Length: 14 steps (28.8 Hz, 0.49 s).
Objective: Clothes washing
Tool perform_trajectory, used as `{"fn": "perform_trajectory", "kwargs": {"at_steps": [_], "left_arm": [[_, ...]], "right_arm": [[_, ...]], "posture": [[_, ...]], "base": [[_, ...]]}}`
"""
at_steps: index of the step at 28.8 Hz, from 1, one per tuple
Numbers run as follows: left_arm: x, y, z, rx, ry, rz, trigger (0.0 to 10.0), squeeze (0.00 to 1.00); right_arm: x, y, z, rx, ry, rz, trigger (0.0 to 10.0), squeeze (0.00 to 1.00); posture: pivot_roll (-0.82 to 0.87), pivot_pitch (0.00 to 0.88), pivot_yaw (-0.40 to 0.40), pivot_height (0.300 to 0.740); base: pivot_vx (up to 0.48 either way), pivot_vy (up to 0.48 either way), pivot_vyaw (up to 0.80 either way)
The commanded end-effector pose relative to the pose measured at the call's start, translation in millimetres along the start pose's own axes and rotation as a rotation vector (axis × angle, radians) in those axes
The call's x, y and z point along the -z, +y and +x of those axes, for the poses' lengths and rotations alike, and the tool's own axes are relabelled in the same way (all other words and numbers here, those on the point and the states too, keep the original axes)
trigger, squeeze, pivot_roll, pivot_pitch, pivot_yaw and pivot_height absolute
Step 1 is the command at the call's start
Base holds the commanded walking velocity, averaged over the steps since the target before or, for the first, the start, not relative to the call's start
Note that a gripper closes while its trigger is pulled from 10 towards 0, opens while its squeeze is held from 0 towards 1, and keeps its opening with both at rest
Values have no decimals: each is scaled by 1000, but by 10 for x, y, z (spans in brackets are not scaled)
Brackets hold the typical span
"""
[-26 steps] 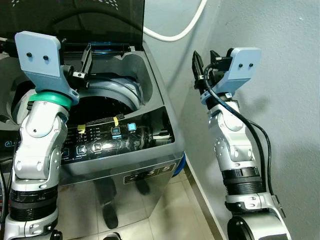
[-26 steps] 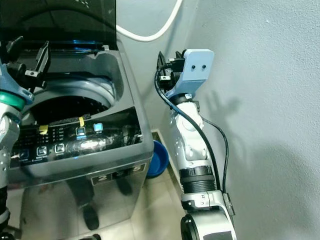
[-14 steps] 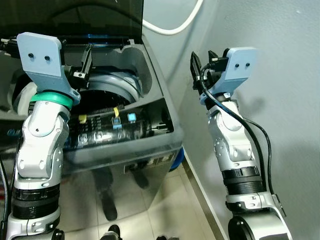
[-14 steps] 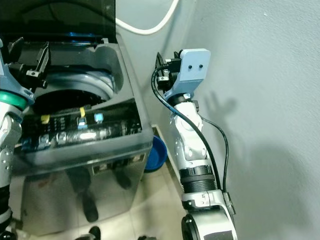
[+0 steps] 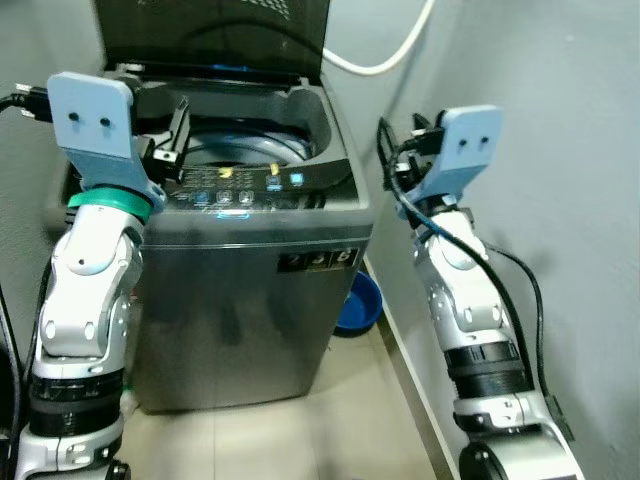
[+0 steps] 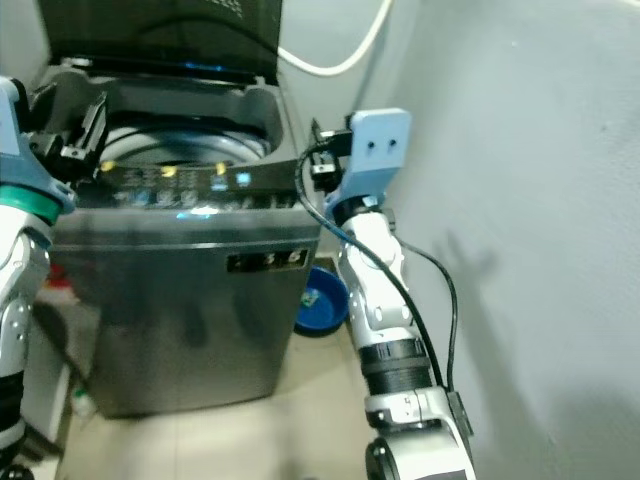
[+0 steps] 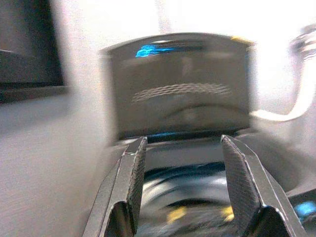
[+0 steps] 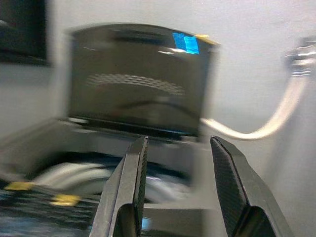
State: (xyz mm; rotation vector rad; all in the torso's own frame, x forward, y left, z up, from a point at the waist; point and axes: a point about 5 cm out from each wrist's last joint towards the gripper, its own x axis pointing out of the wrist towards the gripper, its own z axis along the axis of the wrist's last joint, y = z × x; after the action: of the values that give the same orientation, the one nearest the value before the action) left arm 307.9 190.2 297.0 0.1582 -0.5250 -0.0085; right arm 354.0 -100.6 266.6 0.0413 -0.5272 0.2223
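A grey top-loading washing machine [image 5: 240,290] stands in front of me with its dark lid [image 5: 210,35] raised. Its drum opening [image 5: 245,150] shows the grey drum wall, but I cannot tell what lies inside. A lit control panel [image 5: 250,185] runs along the front rim. My left gripper [image 5: 165,145] is held up at the washer's left front corner, open and empty, its fingers [image 7: 131,173] pointing toward the lid. My right gripper [image 5: 400,140] is raised beside the washer's right side, also open and empty, with its fingers [image 8: 133,173] aimed at the lid.
A white hose [image 5: 385,55] curves along the wall behind the washer. On the tiled floor in the gap between the washer and the grey wall [image 5: 570,150] sits a blue basin [image 5: 357,303]. That wall stands close on my right.
The whole picture has shifted: the camera has drawn back, so the washer's full front and the floor now show. Both arms keep the same raised pose, fingers still open.
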Motion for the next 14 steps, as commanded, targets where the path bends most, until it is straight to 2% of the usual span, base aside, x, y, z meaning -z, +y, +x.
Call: {"fn": "perform_trajectory", "kwargs": {"at_steps": [1,14], "left_arm": [[36,-50,-4,18,18,-2,10000,0],[46,-71,-9,18,21,-5,10000,0]], "right_arm": [[56,-11,-45,-5,23,-1,10000,0],[82,21,-78,-45,39,9,10000,0]], "posture": [[88,0,-43,740],[87,0,-47,740]], "base": [[0,0,794],[0,0,788]]}}
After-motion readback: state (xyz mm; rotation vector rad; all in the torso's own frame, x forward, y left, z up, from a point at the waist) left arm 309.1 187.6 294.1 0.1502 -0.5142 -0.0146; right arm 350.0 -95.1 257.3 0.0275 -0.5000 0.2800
